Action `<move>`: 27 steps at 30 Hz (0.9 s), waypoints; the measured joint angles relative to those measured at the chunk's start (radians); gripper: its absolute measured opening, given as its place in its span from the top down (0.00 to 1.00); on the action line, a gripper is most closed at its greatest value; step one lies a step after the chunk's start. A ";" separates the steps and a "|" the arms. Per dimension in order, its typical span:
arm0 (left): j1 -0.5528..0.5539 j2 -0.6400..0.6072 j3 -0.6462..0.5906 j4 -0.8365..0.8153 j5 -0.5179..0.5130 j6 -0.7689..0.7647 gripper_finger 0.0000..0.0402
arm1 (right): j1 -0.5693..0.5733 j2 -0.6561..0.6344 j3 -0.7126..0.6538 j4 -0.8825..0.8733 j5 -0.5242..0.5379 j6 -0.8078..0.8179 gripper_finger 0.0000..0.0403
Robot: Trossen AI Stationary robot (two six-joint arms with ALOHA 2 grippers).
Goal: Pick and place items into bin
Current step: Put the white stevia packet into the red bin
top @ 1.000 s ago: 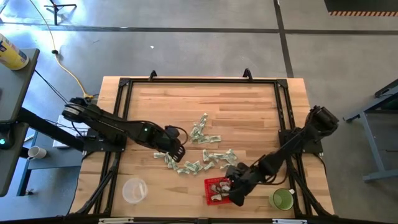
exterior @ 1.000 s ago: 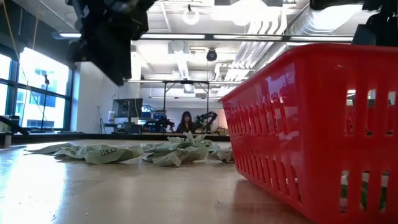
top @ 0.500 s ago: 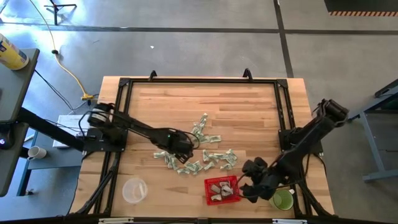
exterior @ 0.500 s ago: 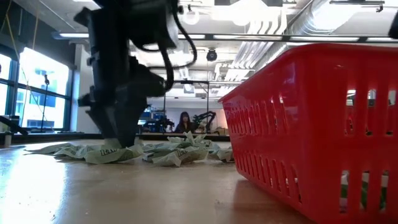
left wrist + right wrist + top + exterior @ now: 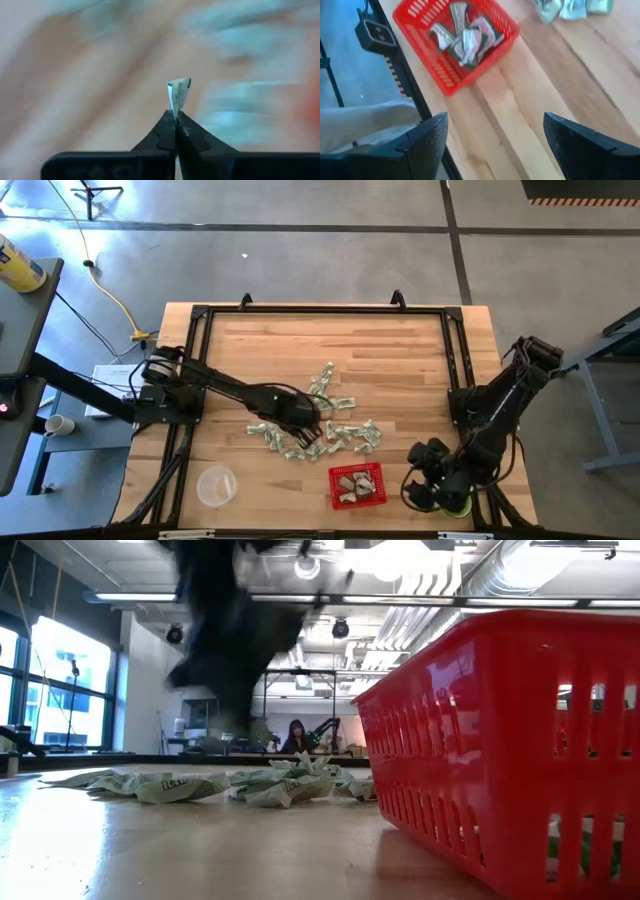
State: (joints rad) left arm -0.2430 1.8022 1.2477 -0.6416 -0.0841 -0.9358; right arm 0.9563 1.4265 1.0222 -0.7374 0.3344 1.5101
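Note:
Several pale green-and-white wrapped items (image 5: 335, 430) lie in a loose pile mid-table, also seen in the low view (image 5: 275, 785). A few more lie in the red mesh bin (image 5: 334, 486) near the front edge (image 5: 427, 62) (image 5: 470, 730). My left gripper (image 5: 306, 423) is over the pile's left part, pointing steeply down, shut on one item (image 5: 179, 92). My right gripper (image 5: 418, 485) hangs open to the right of the bin, near the table's front right corner (image 5: 495, 137). My left gripper pinches one small wrapped item by its lower end (image 5: 174, 106) between its two fingertips. The rest of the item sticks out past the tips. The fingers come from above, slanting down. The view behind is blurred, so whether the item is off the table does not show.
A clear round container (image 5: 215, 485) stands at the front left. A green cup (image 5: 458, 502) sits at the front right, partly under my right arm. A black frame (image 5: 320, 310) runs along the table's edges. Far off in the room a person (image 5: 298, 735) is seated.
My left gripper has gone down onto the pile and on toward the table's right edge. My right gripper has drawn back from above the bin toward the table's right edge and risen a little.

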 joint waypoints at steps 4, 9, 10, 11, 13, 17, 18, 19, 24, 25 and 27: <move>-0.081 -0.008 0.189 0.133 -0.008 0.113 0.95 | 0.029 0.000 0.000 -0.023 0.001 0.033 0.22; -0.097 0.108 0.355 0.175 0.014 0.145 0.94 | 0.034 0.000 0.000 -0.068 0.004 0.035 0.21; -0.095 0.142 0.366 0.168 0.042 0.140 0.93 | 0.034 0.000 0.000 -0.074 0.005 0.035 0.22; -0.094 0.181 0.378 0.174 0.085 0.126 0.93 | 0.034 0.000 0.000 -0.083 0.005 0.034 0.21; -0.101 0.245 0.404 0.254 0.195 0.118 0.93 | 0.034 0.000 0.000 -0.117 0.011 0.034 0.21; -0.144 0.334 0.437 0.276 0.238 0.119 0.93 | 0.021 0.000 0.000 -0.164 0.027 0.016 0.21; -0.151 0.345 0.432 0.257 0.237 0.117 0.90 | 0.015 0.000 0.000 -0.165 0.030 0.011 0.21; -0.154 0.353 0.429 0.247 0.237 0.112 0.87 | 0.011 0.000 0.000 -0.167 0.031 0.010 0.21; -0.170 0.297 0.436 0.157 0.194 0.101 0.61 | -0.005 0.000 0.000 -0.174 0.047 -0.012 0.21; -0.171 0.274 0.436 0.097 0.191 0.111 0.56 | -0.012 0.000 0.000 -0.177 0.053 -0.022 0.21; -0.170 0.230 0.435 -0.046 0.177 0.138 0.45 | -0.029 0.000 0.000 -0.183 0.060 -0.039 0.21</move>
State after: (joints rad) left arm -0.4133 2.0318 1.6829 -0.6873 0.0928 -0.7978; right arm 0.9276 1.4269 1.0222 -0.9204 0.3945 1.4709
